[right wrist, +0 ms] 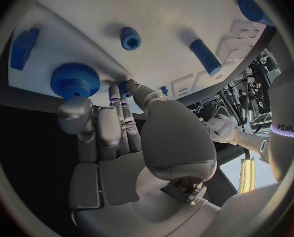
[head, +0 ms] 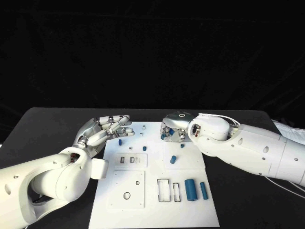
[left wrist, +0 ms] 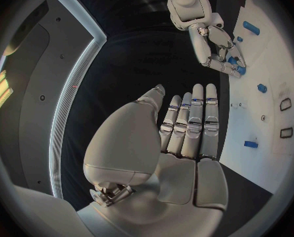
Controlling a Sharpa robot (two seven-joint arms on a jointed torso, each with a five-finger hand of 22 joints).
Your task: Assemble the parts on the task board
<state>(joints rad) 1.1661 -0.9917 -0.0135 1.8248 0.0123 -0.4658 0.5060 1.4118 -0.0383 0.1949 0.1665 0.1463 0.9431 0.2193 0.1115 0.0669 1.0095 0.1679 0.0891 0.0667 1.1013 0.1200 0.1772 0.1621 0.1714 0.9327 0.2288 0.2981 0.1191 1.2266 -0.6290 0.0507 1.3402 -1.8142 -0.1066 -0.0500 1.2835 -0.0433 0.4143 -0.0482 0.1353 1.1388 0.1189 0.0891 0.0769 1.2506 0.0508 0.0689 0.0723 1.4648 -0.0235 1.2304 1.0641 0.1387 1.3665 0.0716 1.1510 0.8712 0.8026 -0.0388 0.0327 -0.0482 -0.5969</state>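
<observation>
So the bench (head: pixel 49 124) is a matte black top with pitch-dark space behind it, nothing much to see back there. The white task board (head: pixel 152 200) lies lengthwise down the middle, running from the near edge away toward the far side.

On the board, two blue cylinders (head: pixel 191 189) lie side by side close to the near right corner, their long axes running with the board's length, just beside a pair of rectangular cutouts (head: pixel 164 189). A shorter blue peg (head: pixel 173 159) sits about mid-board, also pointing roughly lengthwise. A small blue piece (head: pixel 119 141) lies near the left edge, farther up.

The right hand (head: pixel 174 129) is down at the far end of the board, fingers curled around a small blue piece beside a blue toothed gear (right wrist: pixel 74 79); from its wrist view the fingertips are right against the small piece, but I honestly can't tell if it's truly gripping it or just touching. A blue block (right wrist: pixel 23 47) sits near the gear, by the board's edge.

The left hand (head: pixel 104 129) hangs over the board's far left edge, fingers straight and close together, holding nothing.
</observation>
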